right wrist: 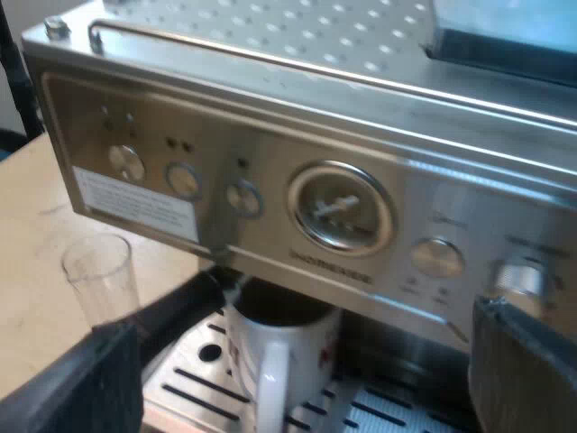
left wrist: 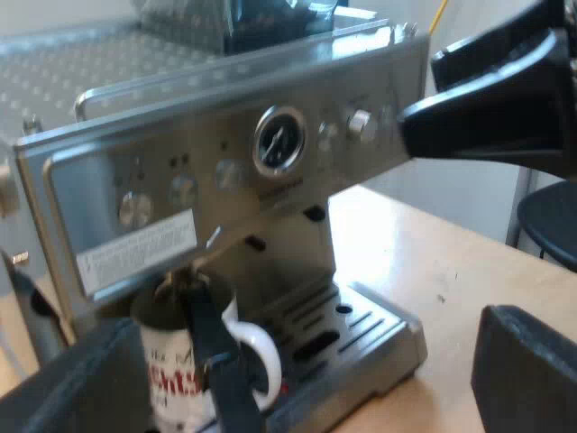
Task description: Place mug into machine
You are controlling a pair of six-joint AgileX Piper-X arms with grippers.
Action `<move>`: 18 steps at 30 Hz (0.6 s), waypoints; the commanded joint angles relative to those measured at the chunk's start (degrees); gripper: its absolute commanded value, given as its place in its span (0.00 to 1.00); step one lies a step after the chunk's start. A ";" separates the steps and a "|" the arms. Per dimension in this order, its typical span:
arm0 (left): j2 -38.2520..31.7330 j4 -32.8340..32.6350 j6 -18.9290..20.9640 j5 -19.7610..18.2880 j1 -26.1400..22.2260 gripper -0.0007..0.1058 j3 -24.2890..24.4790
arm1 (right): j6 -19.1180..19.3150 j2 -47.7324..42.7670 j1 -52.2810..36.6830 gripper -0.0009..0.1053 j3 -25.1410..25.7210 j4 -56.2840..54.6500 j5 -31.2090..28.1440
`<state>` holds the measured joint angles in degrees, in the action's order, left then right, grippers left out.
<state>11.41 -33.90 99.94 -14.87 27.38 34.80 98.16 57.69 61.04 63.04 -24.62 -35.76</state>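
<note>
The white mug point(left wrist: 176, 374) with red lettering stands on the drip tray point(left wrist: 365, 338) of the steel espresso machine point(left wrist: 225, 171), under its front panel. A dark handle point(left wrist: 216, 365) reaches out from the machine's front across the mug. My left gripper point(left wrist: 302, 379) is open, its fingers wide apart and short of the mug. From the other side, the mug point(right wrist: 279, 356) turns its handle toward my right gripper point(right wrist: 302, 361), which is open too and holds nothing. The dark handle point(right wrist: 176, 307) passes the mug's rim.
A measuring glass point(right wrist: 99, 275) stands on the wooden table point(right wrist: 32, 262) beside the drip tray. A black part of my other arm point(left wrist: 496, 99) hangs close to the machine's knob end. A dark stool point(left wrist: 550, 221) stands beyond the table edge. The bean hopper point(left wrist: 243, 18) tops the machine.
</note>
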 commanded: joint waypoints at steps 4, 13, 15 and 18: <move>0.56 3.03 0.98 0.05 -0.07 0.85 0.36 | 0.61 -6.70 -0.40 0.72 0.46 -9.04 -1.14; 5.04 4.36 5.38 0.26 -0.04 0.85 0.36 | -1.90 -14.02 -12.57 0.72 0.46 -18.96 4.62; 7.07 4.36 5.76 2.50 -0.04 0.85 0.36 | -1.91 -15.17 -17.78 0.72 0.46 -21.03 8.49; 8.71 4.49 5.73 3.82 -0.04 0.85 0.36 | -1.45 -16.03 -24.35 0.72 0.46 -23.21 14.09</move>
<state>19.70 -30.29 105.01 -12.36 27.27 34.80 96.17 42.32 38.96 63.04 -46.85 -23.82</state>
